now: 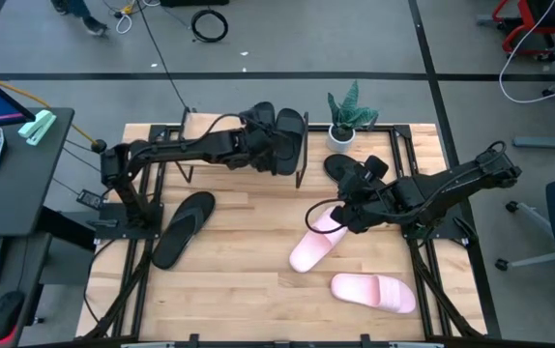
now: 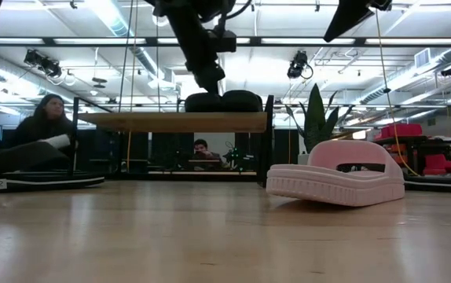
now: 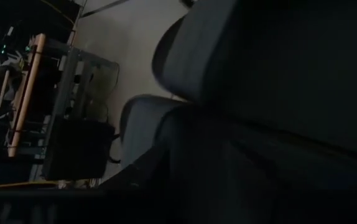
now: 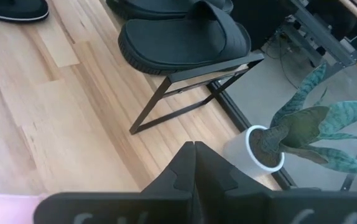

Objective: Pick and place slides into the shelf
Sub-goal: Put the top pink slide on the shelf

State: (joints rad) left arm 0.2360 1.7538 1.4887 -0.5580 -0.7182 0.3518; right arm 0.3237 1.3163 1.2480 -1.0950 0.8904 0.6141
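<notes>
Two black wide-strap slides rest side by side, soles down, on the shelf's wood top at the table's far side. My left gripper hangs just above them, and the left wrist view shows their dark shapes close up. One pink slide lies sole down at mid-table. My right gripper is shut above its far end, holding nothing. A second pink slide lies near the front edge. One black flip-flop lies on the left; another lies beside the plant.
A small potted plant stands at the far edge, right of the shelf. The shelf's black frame legs stand on the planks. Bare wood lies at the front centre. People sit in the room beyond the table.
</notes>
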